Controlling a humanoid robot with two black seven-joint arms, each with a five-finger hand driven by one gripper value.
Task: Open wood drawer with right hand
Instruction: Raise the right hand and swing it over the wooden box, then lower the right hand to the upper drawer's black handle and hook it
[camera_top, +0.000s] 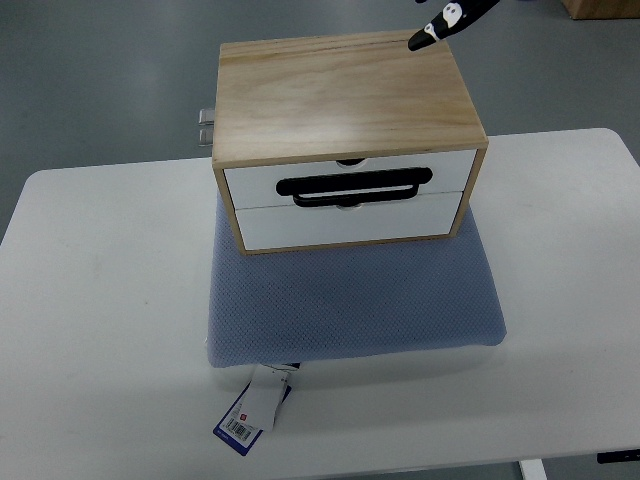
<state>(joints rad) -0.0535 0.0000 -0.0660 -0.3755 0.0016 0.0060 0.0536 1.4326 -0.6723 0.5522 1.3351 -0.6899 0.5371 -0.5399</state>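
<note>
A light wood drawer box (345, 95) stands on a blue-grey mat (350, 300) in the middle of the white table (100, 300). It has two white drawer fronts, an upper one (250, 182) and a lower one (270, 228); both look shut. A black bar handle (355, 186) lies across the seam between them. My right hand (440, 25), black with white marks, comes in from the top right and hovers by the box's far right corner, apart from the handle. Most of the hand is cut off by the frame's edge.
A white and blue tag (250, 410) sticks out from under the mat's near edge. A small metal part (205, 127) shows behind the box's left side. The grey floor lies beyond the table, with a wooden object (600, 8) at the top right corner.
</note>
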